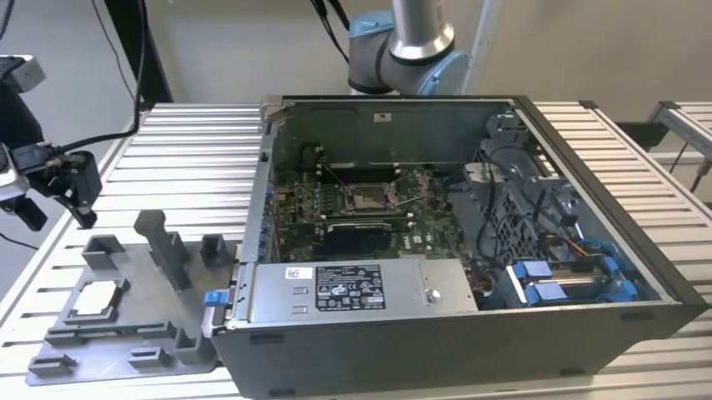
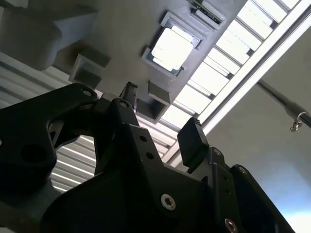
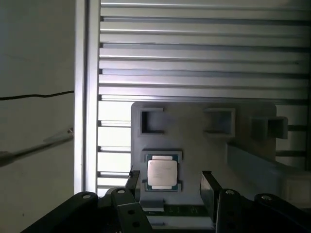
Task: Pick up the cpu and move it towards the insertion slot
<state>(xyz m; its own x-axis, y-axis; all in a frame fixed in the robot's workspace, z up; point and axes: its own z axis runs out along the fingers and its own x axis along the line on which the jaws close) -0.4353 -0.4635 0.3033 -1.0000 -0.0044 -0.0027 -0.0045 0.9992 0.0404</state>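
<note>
The cpu [image 1: 96,297], a small silvery square chip, lies flat in a recess of the grey plastic tray [image 1: 145,321] at the exterior view's left. My gripper [image 1: 56,217] hangs high above the tray, roughly over the chip, and it is open with nothing between its fingers. Both wrist views look past the spread black fingers [image 3: 208,187] to the cpu [image 3: 162,173] [image 2: 171,48] below. The insertion slot [image 1: 368,197], a shiny metal frame with a dark centre, sits on the green board inside the open computer case.
The open computer case [image 1: 579,250] stands on the slatted metal table [image 1: 189,158], with a labelled power supply [image 1: 350,287] and blue parts [image 1: 556,279] inside. Upright posts [image 1: 167,246] rise from the tray. The arm's base [image 1: 406,50] stands behind the case.
</note>
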